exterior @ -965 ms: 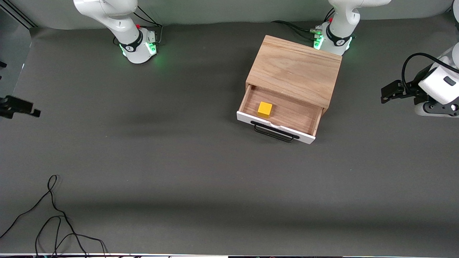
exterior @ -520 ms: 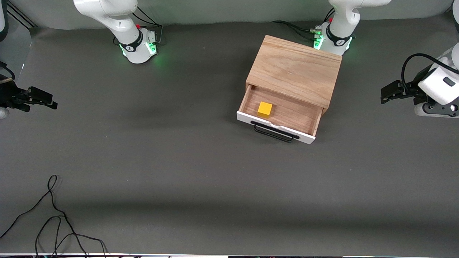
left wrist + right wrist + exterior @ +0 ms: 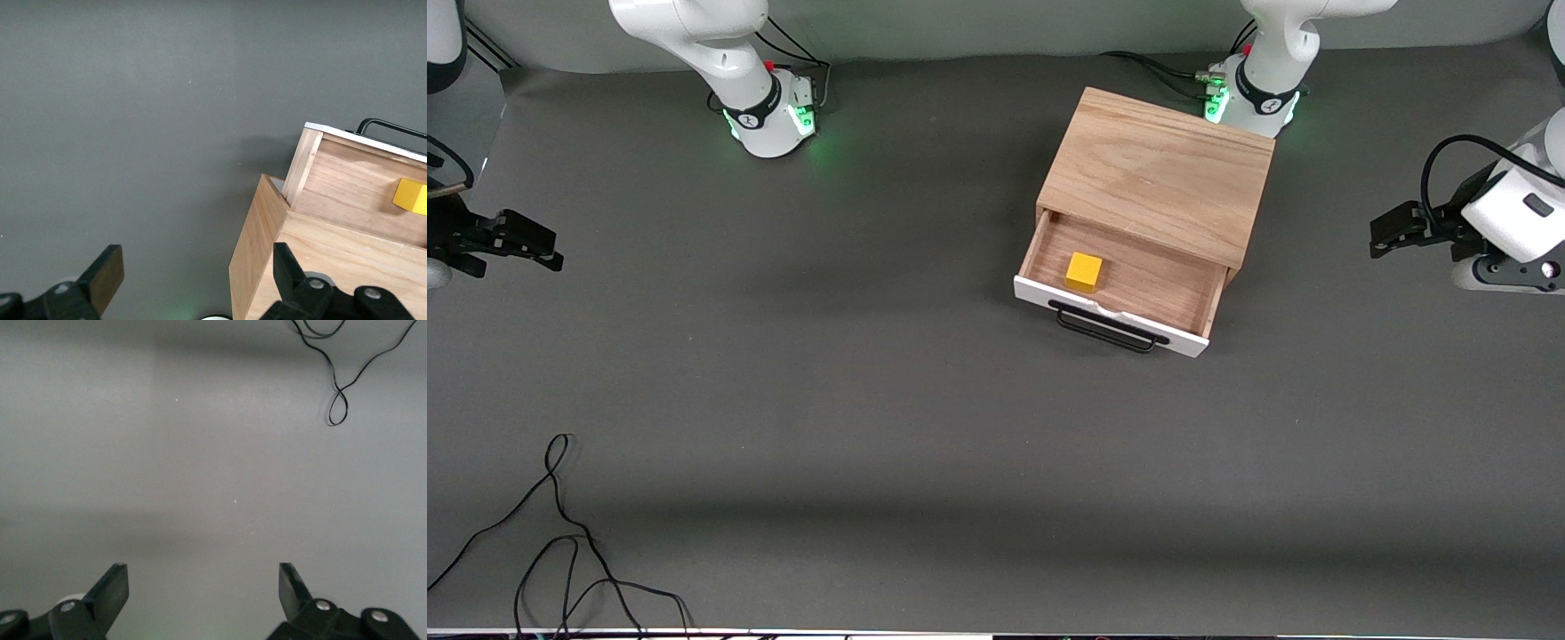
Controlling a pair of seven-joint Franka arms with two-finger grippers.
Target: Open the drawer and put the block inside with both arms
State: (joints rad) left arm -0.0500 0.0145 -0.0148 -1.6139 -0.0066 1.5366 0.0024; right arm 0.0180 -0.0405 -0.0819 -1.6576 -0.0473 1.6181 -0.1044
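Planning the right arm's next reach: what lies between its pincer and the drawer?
Only bare grey table, as the front view shows, between the right pincer and the open drawer holding the block.

My table [image 3: 925, 427] is covered in dark grey cloth. On it sits the oak cabinet [image 3: 1160, 173] toward my left arm's end, and a loose black cable [image 3: 560, 533] nearest the front camera.
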